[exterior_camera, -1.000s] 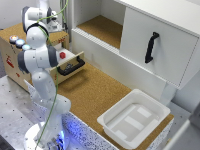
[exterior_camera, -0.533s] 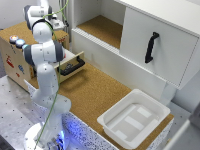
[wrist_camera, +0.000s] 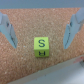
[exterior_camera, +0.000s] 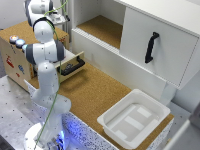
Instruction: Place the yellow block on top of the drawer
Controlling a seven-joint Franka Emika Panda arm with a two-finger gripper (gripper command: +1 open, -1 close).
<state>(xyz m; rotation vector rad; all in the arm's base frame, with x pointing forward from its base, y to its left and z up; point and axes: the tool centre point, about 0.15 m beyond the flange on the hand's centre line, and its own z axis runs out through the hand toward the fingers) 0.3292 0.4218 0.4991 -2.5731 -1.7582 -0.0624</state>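
In the wrist view the yellow block (wrist_camera: 42, 46), marked with a dark letter, lies flat on a cork-coloured surface. My gripper (wrist_camera: 40, 46) is open, with one finger (wrist_camera: 9, 32) on each side of the block and both clear of it. In the exterior view the gripper (exterior_camera: 61, 19) hangs over the back of the wooden box (exterior_camera: 15, 57); the block itself is hidden there. The plywood drawer (exterior_camera: 75, 61) with its black bar handle (exterior_camera: 71, 67) is pulled open below the arm.
A large white cabinet with a black-handled door (exterior_camera: 150, 47) and an open cork-floored bay (exterior_camera: 102, 27) stands on the exterior view's right. A white bin (exterior_camera: 132, 120) sits on the cork table near its front corner. Coloured knobs (exterior_camera: 17, 41) top the box.
The gripper has opened, and the arm has moved only a little, still above the top of the wooden box. Its elbow now covers the inside of the drawer.
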